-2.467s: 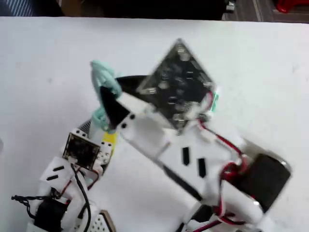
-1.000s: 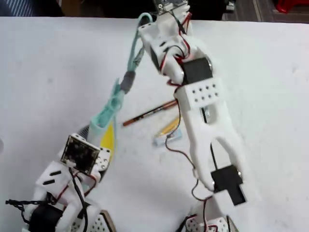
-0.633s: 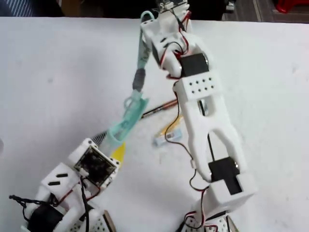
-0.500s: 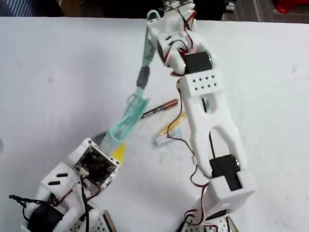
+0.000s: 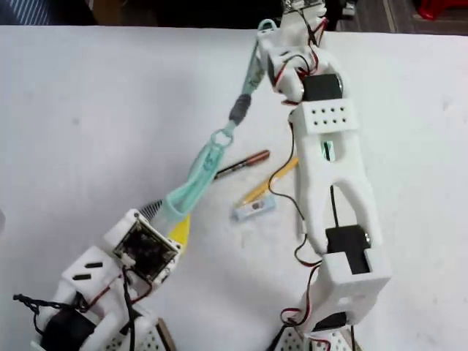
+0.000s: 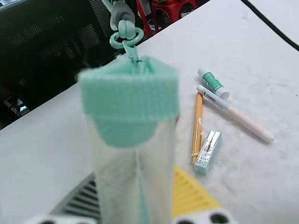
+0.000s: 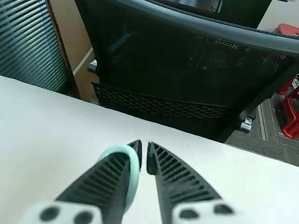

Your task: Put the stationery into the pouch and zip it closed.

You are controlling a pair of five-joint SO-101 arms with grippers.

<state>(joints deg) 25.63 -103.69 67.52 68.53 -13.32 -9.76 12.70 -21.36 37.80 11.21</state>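
Over the white table, the left gripper clamps the mint mesh pouch. Its strap runs taut to the far right gripper, which is pinched on it.

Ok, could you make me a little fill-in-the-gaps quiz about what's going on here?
The mint-green pouch is stretched between ___ tools. The left tool grips one end; the right tool holds its ___. The orange pencil and white pen lie on the ___, not inside the pouch.
Missing: two; strap; table.
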